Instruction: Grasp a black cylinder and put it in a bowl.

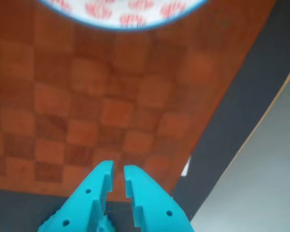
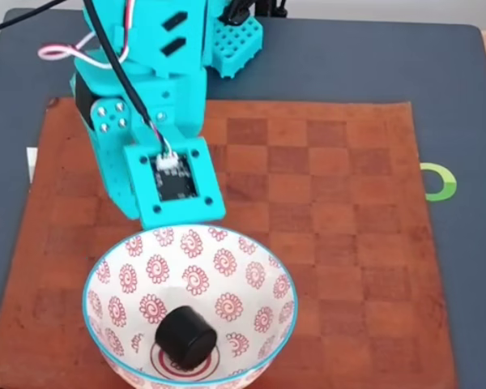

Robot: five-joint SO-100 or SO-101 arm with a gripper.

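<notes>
The black cylinder lies on its side at the bottom of the bowl, a white bowl with red spirals and a light-blue rim near the front edge of the fixed view. In the wrist view the bowl shows as a slice at the top edge. My turquoise gripper hovers over the checkered mat, well short of the bowl. Its fingers are shut to a thin slit with nothing between them. In the fixed view the arm's wrist block stands just behind the bowl's far rim and hides the fingers.
A brown checkered mat covers the middle of a dark grey pad. A green ring mark sits right of the mat. A white tag lies at the mat's edge. The arm's base stands at the back.
</notes>
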